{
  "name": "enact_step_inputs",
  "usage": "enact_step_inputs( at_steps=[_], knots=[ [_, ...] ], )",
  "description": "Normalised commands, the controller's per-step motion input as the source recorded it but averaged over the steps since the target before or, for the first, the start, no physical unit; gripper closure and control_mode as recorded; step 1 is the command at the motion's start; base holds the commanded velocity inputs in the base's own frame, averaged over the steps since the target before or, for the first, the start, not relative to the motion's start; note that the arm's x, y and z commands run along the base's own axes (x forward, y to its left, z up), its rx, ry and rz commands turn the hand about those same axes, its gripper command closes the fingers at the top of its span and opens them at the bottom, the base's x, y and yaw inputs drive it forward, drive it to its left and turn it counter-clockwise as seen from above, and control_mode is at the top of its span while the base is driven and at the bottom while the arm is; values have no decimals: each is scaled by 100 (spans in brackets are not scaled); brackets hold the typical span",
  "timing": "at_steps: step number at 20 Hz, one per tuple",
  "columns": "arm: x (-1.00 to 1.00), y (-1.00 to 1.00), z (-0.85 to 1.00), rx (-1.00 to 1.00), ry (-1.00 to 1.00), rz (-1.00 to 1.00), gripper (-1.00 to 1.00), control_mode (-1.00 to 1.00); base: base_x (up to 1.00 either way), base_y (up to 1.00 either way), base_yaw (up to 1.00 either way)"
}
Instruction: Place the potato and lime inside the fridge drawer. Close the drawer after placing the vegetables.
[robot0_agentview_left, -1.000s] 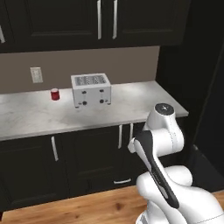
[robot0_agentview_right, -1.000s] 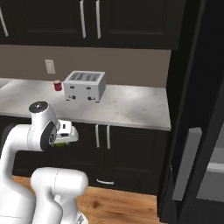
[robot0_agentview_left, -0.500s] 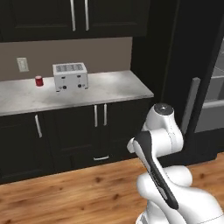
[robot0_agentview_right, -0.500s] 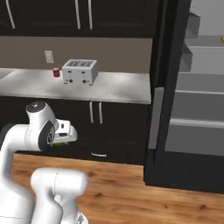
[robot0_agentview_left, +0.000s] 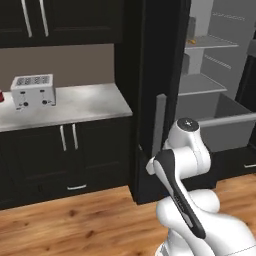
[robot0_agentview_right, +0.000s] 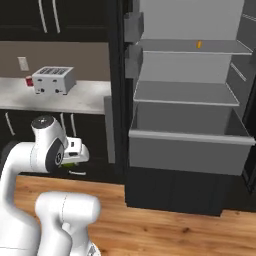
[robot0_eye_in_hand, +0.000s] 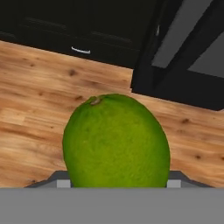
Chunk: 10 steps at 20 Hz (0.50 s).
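**Lime in the pincer, fridge drawer standing open**

Surroundings: grey countertop (robot0_agentview_left: 75, 107) on black cabinets at left, white toaster (robot0_agentview_left: 32, 90) on it, red can (robot0_agentview_right: 29, 81) just beside the toaster on its left; open fridge (robot0_agentview_right: 192, 75) to the right with two grey shelves, a small orange thing (robot0_agentview_right: 199, 44) on the upper shelf, too small to tell what; the fridge's black side panel (robot0_agentview_left: 150, 100) stands between the counter and the fridge interior; wood floor (robot0_eye_in_hand: 39, 109) below; in the right base view nothing sits in front of the drawer.

Fridge drawer (robot0_agentview_right: 187, 145): pulled out under the lower shelf, light-grey flat front, top open; inside mostly hidden by its front wall, contents cannot be told; in the left base view the drawer (robot0_agentview_left: 225, 125) sits just behind and right of the arm's upper joint.

Lime (robot0_eye_in_hand: 116, 142): bright green, big in the hand view, right at the fingertips, over the floor with black cabinets and the fridge base beyond; in the right base view a sliver of green (robot0_agentview_right: 70, 162) shows under the white hand, low, left of the fridge and well apart from the drawer.

Gripper (robot0_agentview_right: 74, 159): tucked close to the arm's body, at about cabinet-door height; fingertips show on either side of the lime in the hand view, held apart by its width; the lime sits between them off any surface, so pinching the lime.
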Motion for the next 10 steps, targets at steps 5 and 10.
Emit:
enact_step_inputs(
  at_steps=[5,10],
  knots=[
    [0,0,0,0,0,0,100,100,37,-100,3],
    [0,0,0,0,0,0,100,100,82,-98,10]
  ],
)
